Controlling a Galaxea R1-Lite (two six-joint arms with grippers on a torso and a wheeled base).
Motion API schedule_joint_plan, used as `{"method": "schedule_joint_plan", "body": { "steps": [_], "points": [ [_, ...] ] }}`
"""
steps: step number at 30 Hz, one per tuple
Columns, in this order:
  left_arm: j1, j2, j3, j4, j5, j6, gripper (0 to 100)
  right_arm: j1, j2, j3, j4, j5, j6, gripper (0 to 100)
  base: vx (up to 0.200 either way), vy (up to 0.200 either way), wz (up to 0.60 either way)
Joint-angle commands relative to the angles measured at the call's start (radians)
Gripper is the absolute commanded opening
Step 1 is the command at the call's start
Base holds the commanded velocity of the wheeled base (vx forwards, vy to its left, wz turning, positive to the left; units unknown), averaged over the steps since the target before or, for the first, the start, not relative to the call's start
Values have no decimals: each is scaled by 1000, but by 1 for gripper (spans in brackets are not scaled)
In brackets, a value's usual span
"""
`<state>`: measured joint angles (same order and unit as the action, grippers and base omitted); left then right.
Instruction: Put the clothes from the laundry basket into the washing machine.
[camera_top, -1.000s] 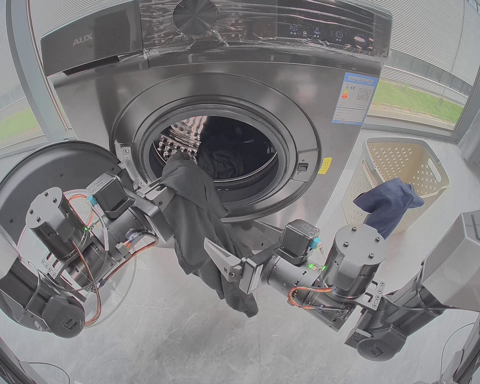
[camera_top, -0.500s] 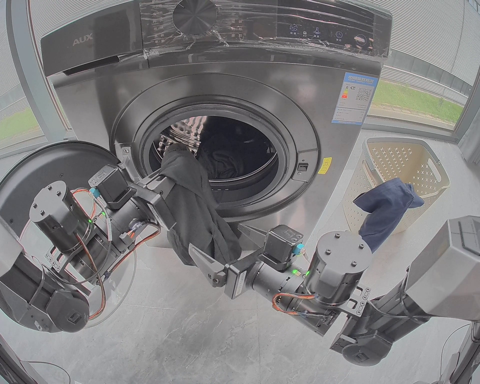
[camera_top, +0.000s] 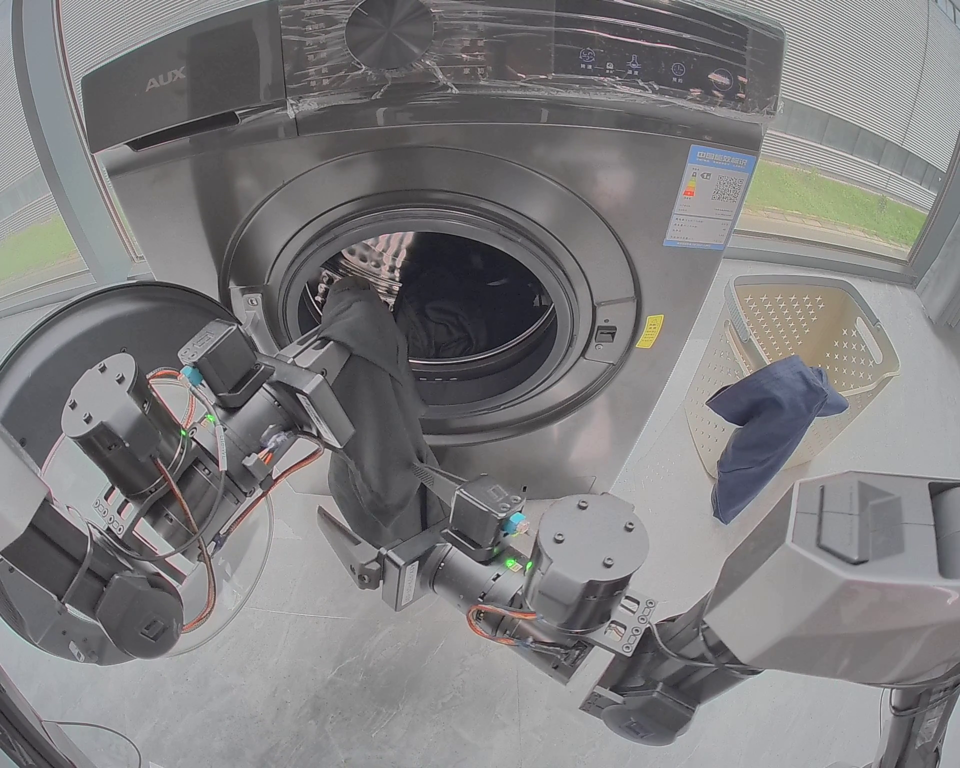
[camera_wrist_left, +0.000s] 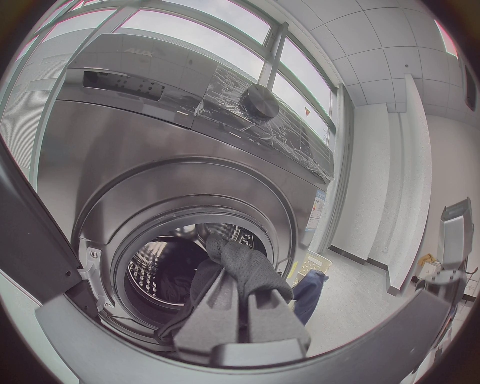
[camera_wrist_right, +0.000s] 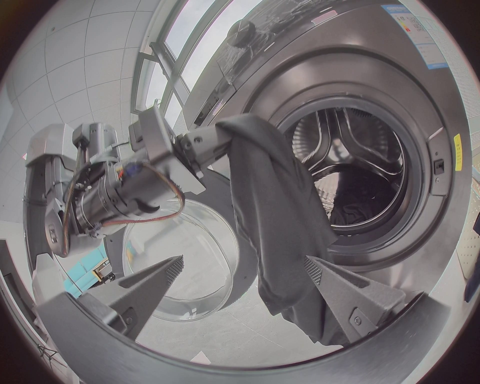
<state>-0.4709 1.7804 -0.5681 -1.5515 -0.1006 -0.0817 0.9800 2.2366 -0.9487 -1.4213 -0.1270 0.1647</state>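
A dark grey garment (camera_top: 375, 420) hangs from my left gripper (camera_top: 335, 350), which is shut on its top end just in front of the washing machine's open drum (camera_top: 440, 310). The left wrist view shows the fingers (camera_wrist_left: 215, 315) pinching the cloth (camera_wrist_left: 247, 265). My right gripper (camera_top: 385, 510) is open, lower down, with the garment's hanging end (camera_wrist_right: 285, 280) between its fingers (camera_wrist_right: 345, 295). Dark clothes (camera_top: 470, 315) lie inside the drum. The beige laundry basket (camera_top: 850, 340) stands at the right with a navy garment (camera_top: 770, 420) draped over its rim.
The washer's round door (camera_top: 110, 340) is swung open to the left, behind my left arm. Grey floor (camera_top: 330, 680) lies free in front of the machine. Windows and a white wall surround the corner.
My right arm has moved left and under the hanging garment, so the cloth's lower end now sits between its open fingers. The left gripper has stayed almost still, holding the garment.
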Motion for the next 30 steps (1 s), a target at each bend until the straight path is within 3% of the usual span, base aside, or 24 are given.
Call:
{"method": "schedule_joint_plan", "body": {
  "steps": [1,7,11,12,25,30],
  "points": [
    [0,16,-27,-1,24,-9,0,-6,84,-44,-1,0,-2,100,0,0,0],
    [-2,16,-46,-1,41,-13,0,-38,127,-111,7,0,-11,100,0,0,0],
    [-9,10,-46,-1,42,-33,0,-57,161,-159,5,-2,-14,100,0,0,0],
    [-15,8,-47,-1,44,-38,0,-58,166,-171,7,-2,-14,0,0,0,0],
    [-18,10,-46,-1,48,-49,0,-53,141,-182,7,-11,-14,0,0,0,0],
    [0,20,-49,1,47,-50,0,-32,11,-19,7,-11,-14,0,0,0,0]
  ]
}}
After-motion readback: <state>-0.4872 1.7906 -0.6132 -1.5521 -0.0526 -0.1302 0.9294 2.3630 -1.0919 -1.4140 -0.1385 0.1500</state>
